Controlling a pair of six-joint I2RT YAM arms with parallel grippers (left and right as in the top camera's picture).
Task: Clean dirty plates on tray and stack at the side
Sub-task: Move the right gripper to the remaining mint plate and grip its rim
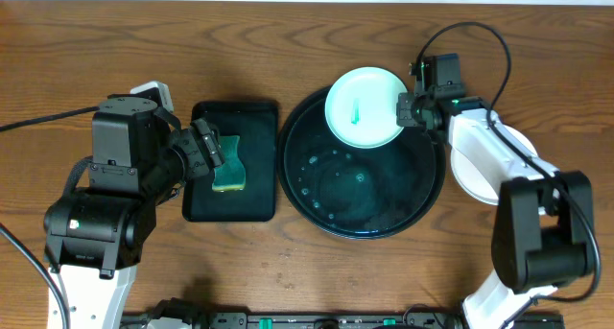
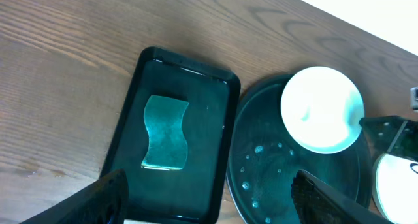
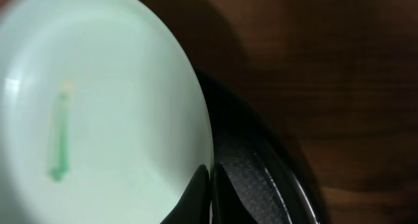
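Note:
A pale mint-green plate (image 1: 365, 108) (image 2: 321, 110) (image 3: 98, 119) with a green smear at its centre sits over the far edge of the round black tray (image 1: 422, 199) (image 2: 261, 172) (image 3: 287, 165). My right gripper (image 1: 408, 111) (image 3: 210, 185) is shut on this plate's right rim, one finger above and one below. My left gripper (image 1: 213, 154) (image 2: 209, 204) hangs open and holds nothing, above the rectangular tray. The round tray's floor is wet with droplets.
A green sponge (image 1: 230, 164) (image 2: 166, 132) lies in the small rectangular black tray (image 1: 235, 113) (image 2: 130, 87), left of the round tray. A white plate (image 1: 470, 166) (image 2: 395, 185) rests on the table right of the round tray, partly under my right arm.

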